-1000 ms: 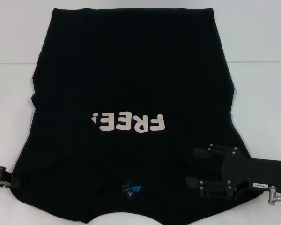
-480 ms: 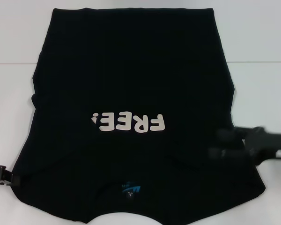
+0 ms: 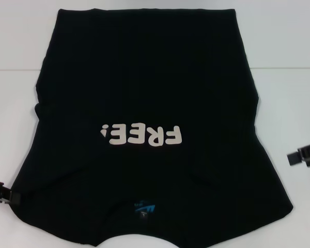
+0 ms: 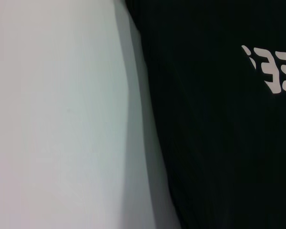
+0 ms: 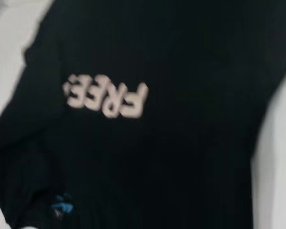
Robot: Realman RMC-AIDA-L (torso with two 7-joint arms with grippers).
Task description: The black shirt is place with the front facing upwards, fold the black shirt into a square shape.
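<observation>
The right gripper [image 3: 304, 155] has pulled off the large black cotton T-shirt [image 3: 144, 93] to the white worktop's [image 3: 289, 51] edge; its jaws can't be read. The shirt lies flat, sleeves tucked, left gripper [image 3: 1, 193] at its sleeve edge, jaws unreadable too. The lengthwise fold looks next.

A big white table [image 3: 289, 93] fills the head view. It is smooth and plain. A thin gray line [image 3: 287, 68] runs across it, far from the robot. In the left wrist view the white top [image 4: 57, 119] has a soft gray shadow.
</observation>
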